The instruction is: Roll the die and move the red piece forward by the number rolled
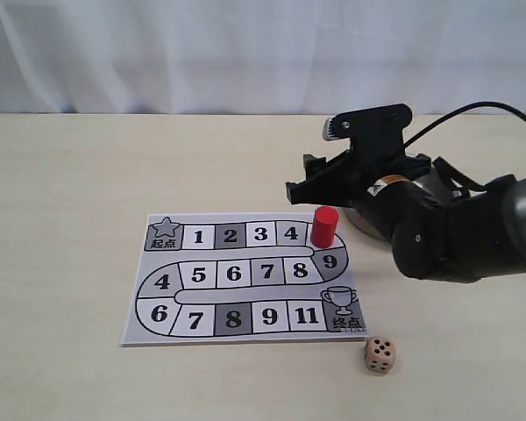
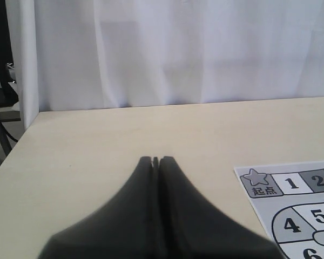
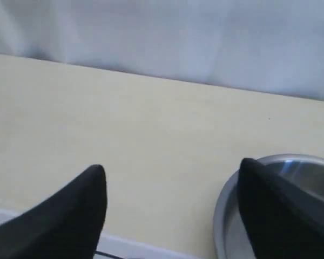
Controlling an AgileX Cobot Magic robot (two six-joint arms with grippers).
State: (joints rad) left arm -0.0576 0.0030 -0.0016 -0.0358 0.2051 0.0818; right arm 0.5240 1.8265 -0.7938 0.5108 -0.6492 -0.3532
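The red piece (image 1: 324, 226) stands upright on the grey game board (image 1: 133, 331), at the bend just after square 4 and above square 9. The die (image 1: 380, 354) lies on the table off the board's front right corner, a face with several pips toward the camera. My right gripper (image 1: 300, 174) hovers just behind and above the red piece; in its wrist view the gripper (image 3: 173, 166) is open with nothing between the fingers. My left gripper (image 2: 156, 159) is shut and empty, over bare table left of the board (image 2: 291, 216); it is out of the exterior view.
A shallow metal bowl (image 3: 227, 216) sits on the table beside the right gripper, mostly hidden under the right arm (image 1: 456, 228) in the exterior view. A white curtain (image 1: 245, 53) hangs behind the table's far edge.
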